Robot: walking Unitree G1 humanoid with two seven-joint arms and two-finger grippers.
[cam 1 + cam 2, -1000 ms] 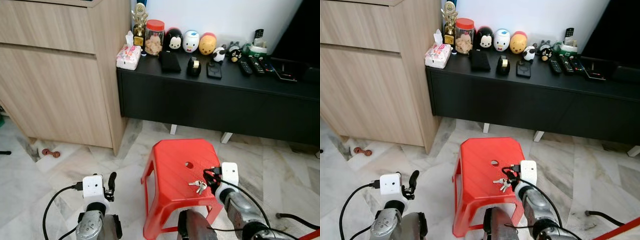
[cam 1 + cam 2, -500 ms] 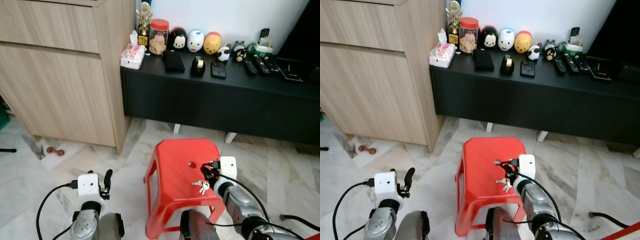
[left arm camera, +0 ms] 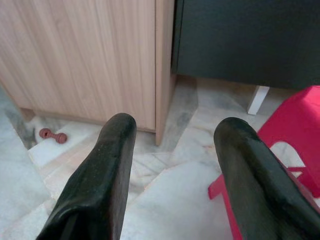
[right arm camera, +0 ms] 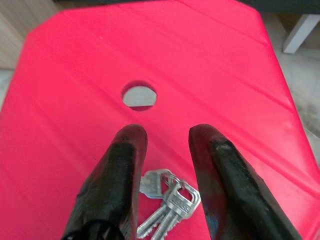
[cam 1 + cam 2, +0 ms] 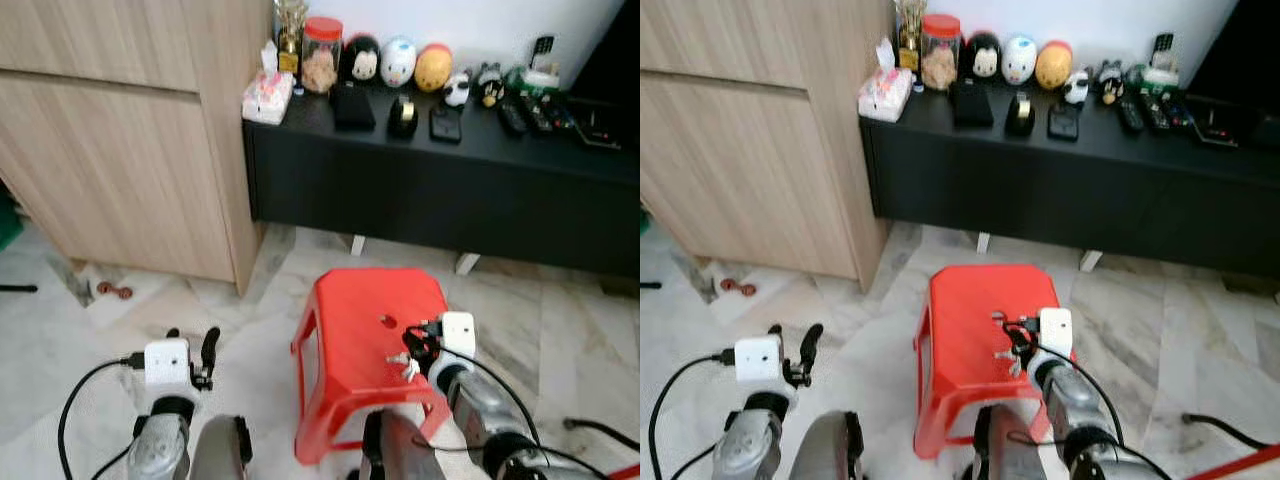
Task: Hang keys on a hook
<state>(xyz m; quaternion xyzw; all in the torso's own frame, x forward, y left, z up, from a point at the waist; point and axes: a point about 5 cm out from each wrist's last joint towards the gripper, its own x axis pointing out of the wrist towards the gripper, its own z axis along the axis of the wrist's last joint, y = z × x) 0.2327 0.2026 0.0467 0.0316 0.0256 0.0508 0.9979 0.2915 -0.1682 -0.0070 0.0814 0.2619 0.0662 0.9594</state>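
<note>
Keys are seen in the left eye view lying on the red stool, under the right gripper. In the right wrist view its fingers are spread astride them; flat keys could be skidded away. In the left wrist view the left gripper is held apart, idle.

keys | silver bunch on ring | lying flat on red stool top | near its round hole

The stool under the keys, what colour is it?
Bright red; the stool shows best in the right wrist view, keys lying on it.
</note>
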